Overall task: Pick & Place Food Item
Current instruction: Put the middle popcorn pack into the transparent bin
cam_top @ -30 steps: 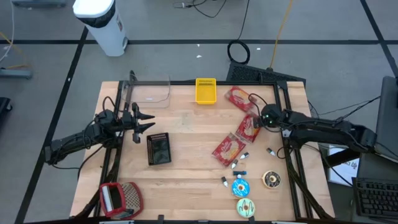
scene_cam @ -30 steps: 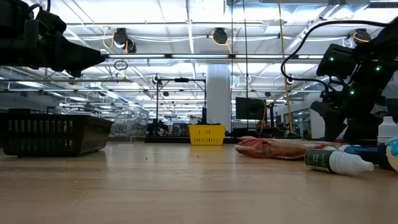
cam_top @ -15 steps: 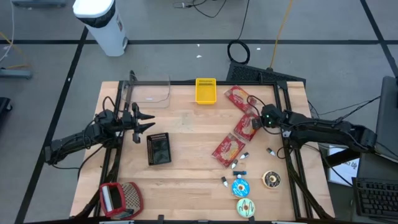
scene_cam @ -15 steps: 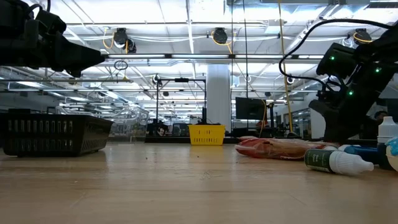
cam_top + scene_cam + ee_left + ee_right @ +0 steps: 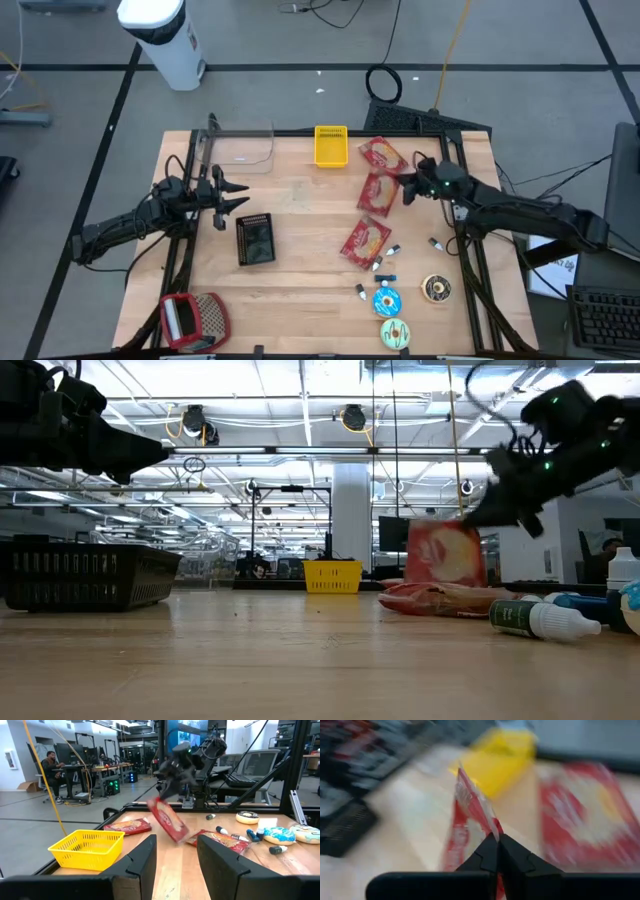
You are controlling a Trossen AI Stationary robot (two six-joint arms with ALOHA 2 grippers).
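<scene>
The right gripper [image 5: 408, 187] has just clamped a red snack packet [image 5: 378, 193] and lifted it off the table's right side (it lay flat a second ago) — pick done, placing remains. Left gripper [image 5: 228, 196] waits half-open, left.

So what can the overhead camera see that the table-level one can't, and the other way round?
Only the high view shows the red-lidded container at the table's near-left corner, the donuts, and that three red snack packets exist. Only the low view shows the lifted packet hanging clear above the tabletop, plus the room behind. Both show the right gripper shut on that packet, the yellow basket, the black basket, and the left gripper waiting.
</scene>
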